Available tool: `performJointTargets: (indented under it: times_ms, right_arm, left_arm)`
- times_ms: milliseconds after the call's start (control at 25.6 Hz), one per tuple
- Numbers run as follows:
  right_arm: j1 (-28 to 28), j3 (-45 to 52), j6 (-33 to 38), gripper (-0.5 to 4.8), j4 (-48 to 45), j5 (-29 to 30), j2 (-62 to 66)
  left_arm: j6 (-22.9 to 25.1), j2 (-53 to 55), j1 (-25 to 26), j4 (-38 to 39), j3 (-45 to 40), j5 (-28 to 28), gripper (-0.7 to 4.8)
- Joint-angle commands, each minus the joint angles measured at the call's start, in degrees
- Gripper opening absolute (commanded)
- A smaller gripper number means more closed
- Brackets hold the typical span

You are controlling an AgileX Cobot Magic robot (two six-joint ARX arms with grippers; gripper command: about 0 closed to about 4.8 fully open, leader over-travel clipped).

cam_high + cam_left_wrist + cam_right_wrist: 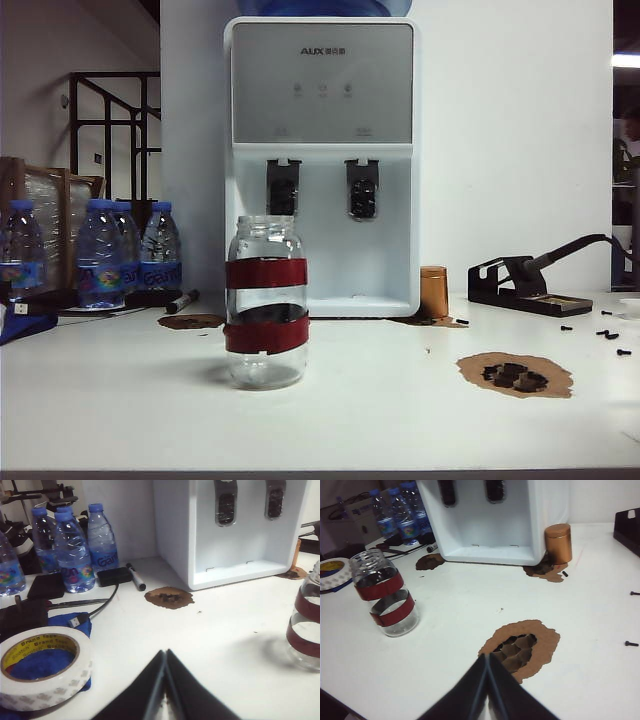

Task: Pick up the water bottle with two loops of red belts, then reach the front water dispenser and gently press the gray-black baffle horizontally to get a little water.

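Note:
The water bottle (266, 302), a clear lidless glass jar with two dark-red bands, stands upright on the white table in front of the water dispenser (322, 160); it also shows in both wrist views (306, 625) (386, 595). The gray-black baffle (283, 188) hangs at the left of the dispenser's bay (225, 502) (447, 491), beside a matching right paddle (362, 189). My left gripper (165, 652) is shut and empty, low over the table, well apart from the bottle. My right gripper (486, 656) is shut and empty too, near a torn brown patch. Neither gripper shows in the exterior view.
Several blue-capped plastic bottles (100, 252) stand at the back left, with a marker (181, 300), cables and a tape roll (42, 667) near them. A copper can (433, 292) sits right of the dispenser, a black stand (520, 285) further right. Torn brown patches (515, 374) and small screws dot the table.

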State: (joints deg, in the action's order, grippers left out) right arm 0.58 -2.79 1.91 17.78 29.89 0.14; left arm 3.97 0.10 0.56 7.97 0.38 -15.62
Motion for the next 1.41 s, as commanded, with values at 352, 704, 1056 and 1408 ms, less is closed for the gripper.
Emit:
performJointTargets:
  times_ms: [352, 704, 1056, 1408]
  right_arm:
    - [-0.13, -0.15, 0.83, 0.08, -0.37, 2.6, 0.0]
    - [-0.13, -0.15, 5.97, 0.07, -1.75, 2.6, 0.0]
    - [-0.13, -7.32, 15.58, -0.03, -1.05, 1.75, 0.0]
    - [-0.13, -19.69, 19.19, -0.03, 3.61, 2.69, 0.0]
  left_arm:
    - [-1.6, -0.02, -0.02, -11.63, 0.59, -0.33, 0.02]
    - [-15.76, 10.75, -0.07, -24.9, 17.38, -13.9, 0.97]
    - [-18.78, 59.84, -10.21, -56.83, 26.23, -23.28, 3.88]
    - [-5.97, 78.44, -15.04, -59.71, 26.25, -27.5, 4.79]
